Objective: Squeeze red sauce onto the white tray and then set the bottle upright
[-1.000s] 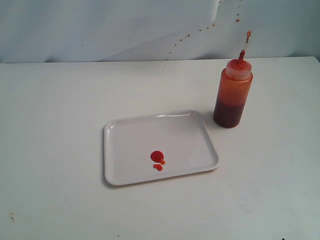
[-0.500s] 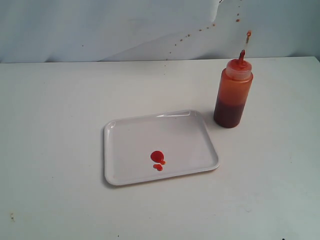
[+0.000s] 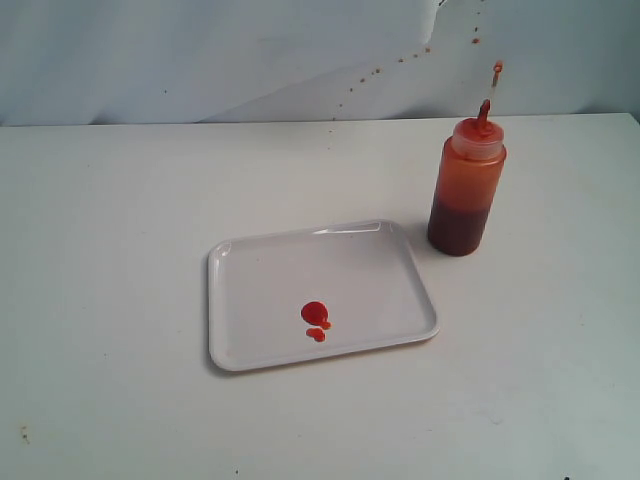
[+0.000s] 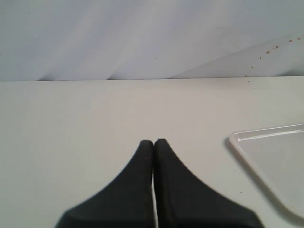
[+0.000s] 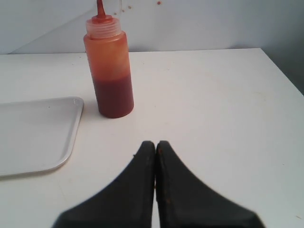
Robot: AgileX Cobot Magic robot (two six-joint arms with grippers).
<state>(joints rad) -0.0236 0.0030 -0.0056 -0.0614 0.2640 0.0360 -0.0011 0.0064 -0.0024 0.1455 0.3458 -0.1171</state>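
The red sauce (image 3: 315, 320) lies on the white tray (image 3: 260, 300) as three glossy blobs, one larger round one with two small ones touching or just beside it, in the tray's near half. The tray is a single flat, shiny plastic rectangle with rounded corners and a low raised rim, lying flat on the table (image 3: 120, 250).

The bottle (image 3: 465, 195) stands upright on the table just beyond the tray's far right corner, apart from the rim. It is one translucent plastic cylinder, orange-tinted above and dark red in its lower part, with a pointed red nozzle and a small cap (image 3: 497, 68) on a thin tether above it.

The table is matt white with a few faint specks. Behind it hangs a pale creased backdrop (image 3: 200, 50) dotted with small red splatters (image 3: 400, 60). Nothing stands between tray and bottle.

Neither arm shows in the exterior view. The left gripper (image 4: 153, 141) has its two black fingers pressed together, holding nothing, over bare table beside the tray's corner. The right gripper (image 5: 155, 142) is likewise closed and empty, pointing towards the bottle but well clear of it.
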